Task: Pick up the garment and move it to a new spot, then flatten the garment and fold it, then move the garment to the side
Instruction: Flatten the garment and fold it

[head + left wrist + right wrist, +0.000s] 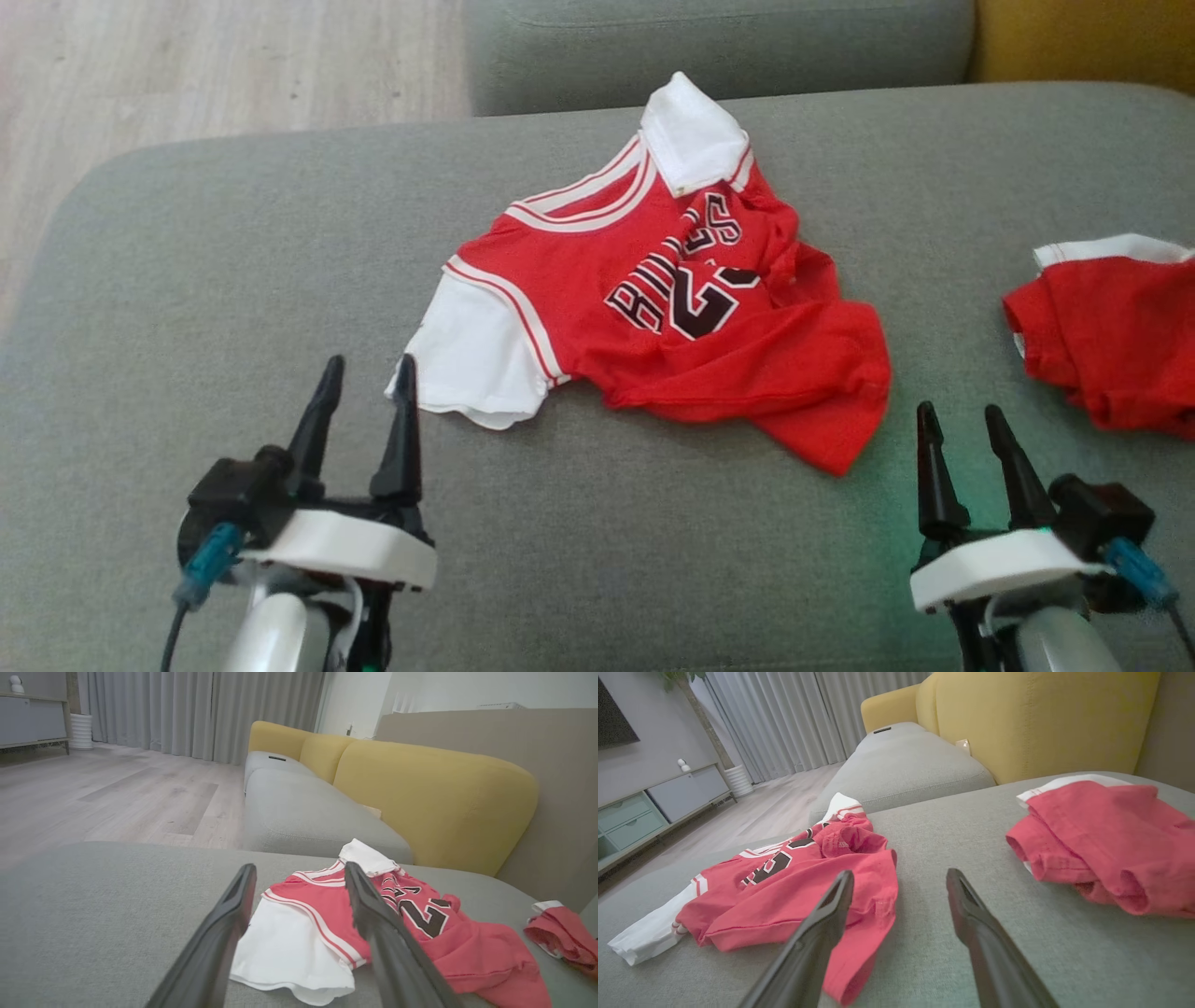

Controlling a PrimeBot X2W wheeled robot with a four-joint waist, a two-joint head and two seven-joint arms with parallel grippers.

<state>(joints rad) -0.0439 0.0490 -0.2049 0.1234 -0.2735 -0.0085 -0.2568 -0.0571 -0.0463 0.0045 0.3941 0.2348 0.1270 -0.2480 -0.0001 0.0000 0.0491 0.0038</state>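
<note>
the garment (653, 308), a red jersey with black lettering, lies crumpled on the grey sofa cushion (187, 280), ahead of both arms and between them. its widest spread runs across the head view, from the white sleeve (476, 355) on the robot's left to the red hem corner (840, 448) on its right. the left pincer (367, 369) is the nearer one: its inner fingertip sits just beside the sleeve's edge, perhaps touching it, and in the left wrist view the sleeve lies right between the two fingers. the right pincer (960, 415) stands a little apart from the hem corner, which lies ahead and to its inner side; a second red garment (1111, 327) lies off to its outer side, well apart from the jersey. both pincers are spread wide and hold nothing. a short reach forward looks enough for each to take its own end.
</note>
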